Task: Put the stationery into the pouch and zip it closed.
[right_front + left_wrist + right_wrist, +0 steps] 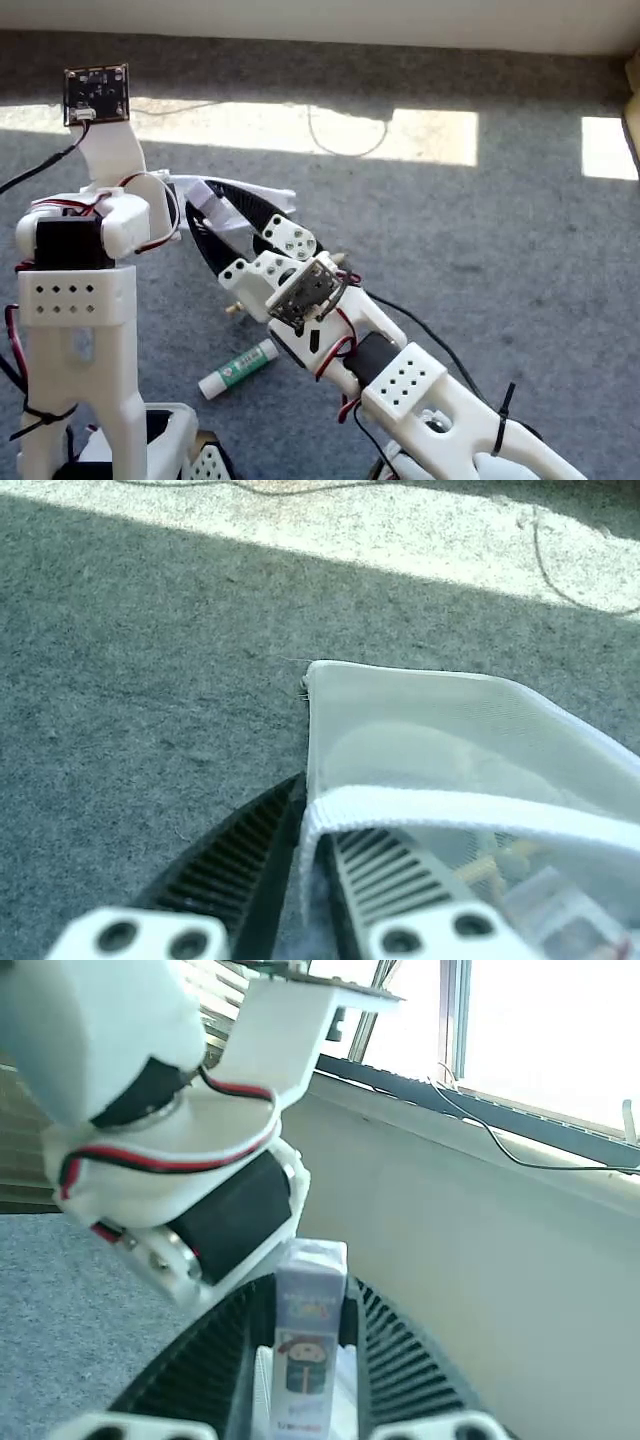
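A white mesh pouch (pixel 440 750) hangs above the grey carpet, and my left gripper (pixel 305 795) is shut on its white-banded rim. In the high view a bit of the pouch (pixel 268 190) shows beside the left arm. My right gripper (pixel 215 215) is shut on a small lavender-and-white eraser box (pixel 212 206), held up close to the pouch and the left arm's wrist. In the right wrist view the eraser box (pixel 310 1345) stands upright between the black fingers (pixel 200 1370). A white glue stick with a green label (pixel 238 368) lies on the carpet below the right gripper.
Grey carpet (pixel 480 260) covers the floor, with a sunlit strip at the back. A thin cable (pixel 340 145) lies across that strip. The left arm's white base (pixel 80 330) stands at the front left. To the right of the right arm the carpet is open.
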